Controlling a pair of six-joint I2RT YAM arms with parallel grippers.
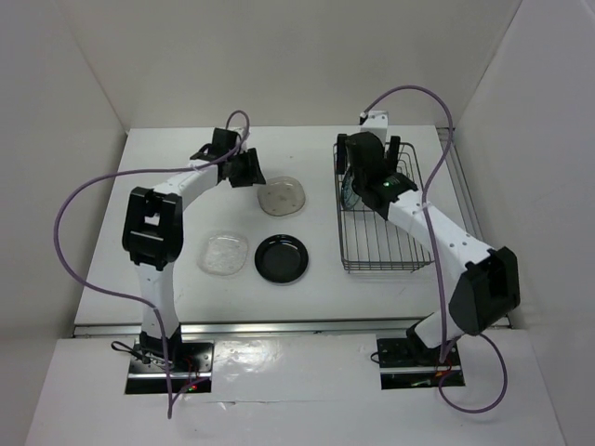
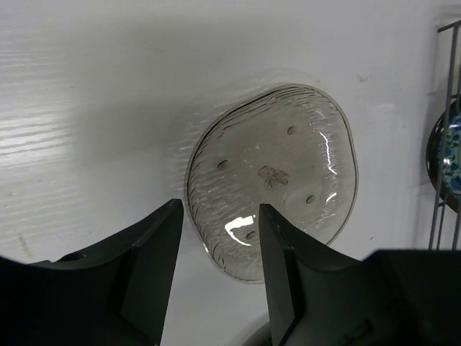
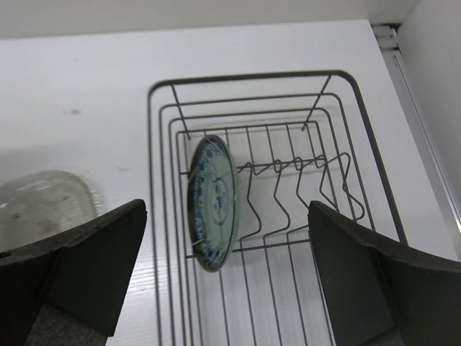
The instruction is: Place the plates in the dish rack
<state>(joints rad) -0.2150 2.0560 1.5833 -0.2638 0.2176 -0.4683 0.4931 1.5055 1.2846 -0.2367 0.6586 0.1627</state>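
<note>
Plate 2 pickup: L gripper (image 2: 220, 216) open nearing beige plate (image 2: 277, 166) rim; R gripper (image 3: 227, 209) wide open over racked teal plate (image 3: 214, 202) in dish rack (image 3: 346, 79); next: clamp, lift, carry right.

Dish rack (image 3: 252, 75): thin dark metal wire, smooth, slight sheen. Teal-patterned plate (image 3: 214, 202): glazed ceramic look, glossy. Beige plate (image 2: 274, 166): translucent, glass or plastic, cannot tell which; fine ribbing, bright glossy highlights. Squarish plate (image 1: 224, 253): clear, glass-like, mottled surface. Black plate (image 1: 282, 257): high gloss. Bench (image 2: 86, 108): white, satin finish, faint streaky grain. Jaws: matt black plastic, smooth faces, both wrists.
</note>
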